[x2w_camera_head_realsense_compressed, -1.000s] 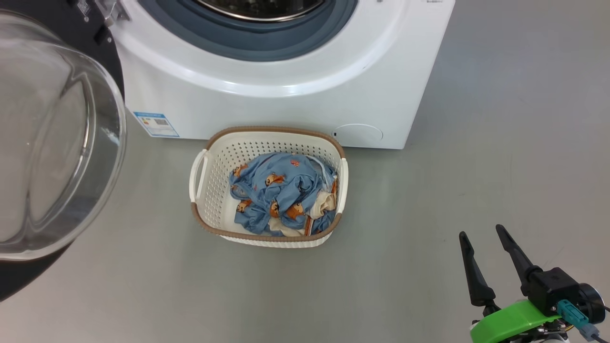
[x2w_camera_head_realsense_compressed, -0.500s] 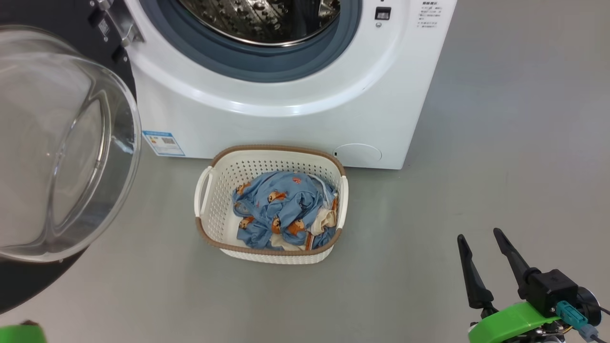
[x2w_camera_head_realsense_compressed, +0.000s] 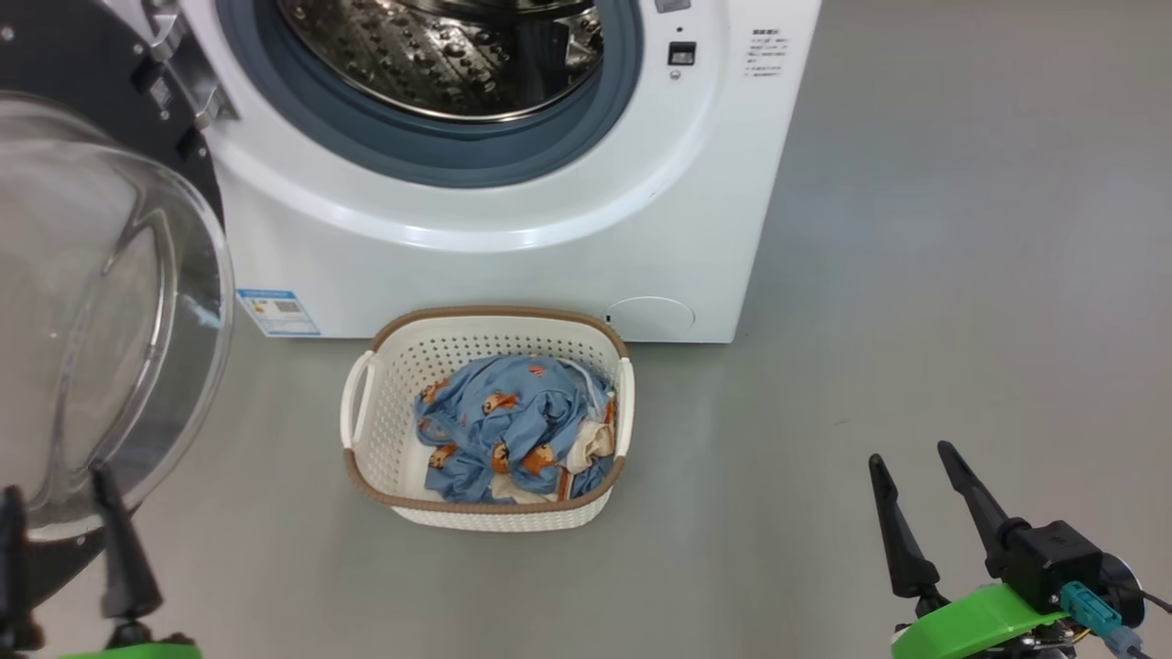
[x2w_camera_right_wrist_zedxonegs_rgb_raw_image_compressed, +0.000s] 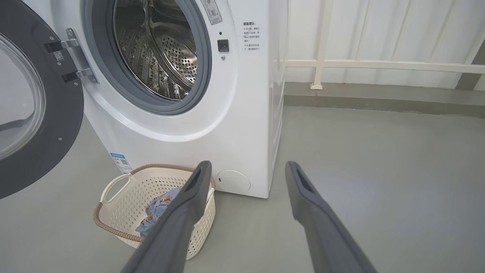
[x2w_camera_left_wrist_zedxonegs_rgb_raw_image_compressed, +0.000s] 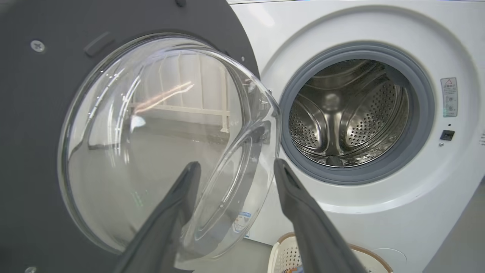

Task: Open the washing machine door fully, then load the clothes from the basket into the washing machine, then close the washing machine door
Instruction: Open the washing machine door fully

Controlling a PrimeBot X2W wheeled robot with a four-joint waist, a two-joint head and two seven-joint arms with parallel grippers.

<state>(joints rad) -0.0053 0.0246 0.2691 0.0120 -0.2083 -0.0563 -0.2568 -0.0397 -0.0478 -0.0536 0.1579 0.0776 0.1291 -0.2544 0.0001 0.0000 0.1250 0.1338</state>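
Note:
The washing machine (x2w_camera_head_realsense_compressed: pixel 513 265) stands at the top with its steel drum (x2w_camera_head_realsense_compressed: pixel 439 55) exposed. Its door (x2w_camera_head_realsense_compressed: pixel 110 302) hangs swung open to the left, black rim and bulging glass facing me. On the floor before the machine sits the cream basket (x2w_camera_head_realsense_compressed: pixel 494 316), holding the blue bear-print clothes (x2w_camera_head_realsense_compressed: pixel 504 421). My left gripper (x2w_camera_head_realsense_compressed: pixel 55 485) is at the lower left, open and empty, just in front of the door's lower edge. In the left wrist view it (x2w_camera_left_wrist_zedxonegs_rgb_raw_image_compressed: pixel 235 163) points at the door glass (x2w_camera_left_wrist_zedxonegs_rgb_raw_image_compressed: pixel 151 132). My right gripper (x2w_camera_head_realsense_compressed: pixel 908 452) is open and empty, well right of the basket (x2w_camera_right_wrist_zedxonegs_rgb_raw_image_compressed: pixel 125 197).
Bare grey floor (x2w_camera_head_realsense_compressed: pixel 961 275) spreads to the right of the machine. A white railing and wall (x2w_camera_right_wrist_zedxonegs_rgb_raw_image_compressed: pixel 379 64) stand behind it. A blue energy label (x2w_camera_head_realsense_compressed: pixel 277 313) and a round cap (x2w_camera_head_realsense_compressed: pixel 650 318) mark the machine's lower front.
The head camera has tilted up and shifted, so more of the drum shows. My left gripper has come into the head view at the lower left with its fingers apart. The right gripper holds still.

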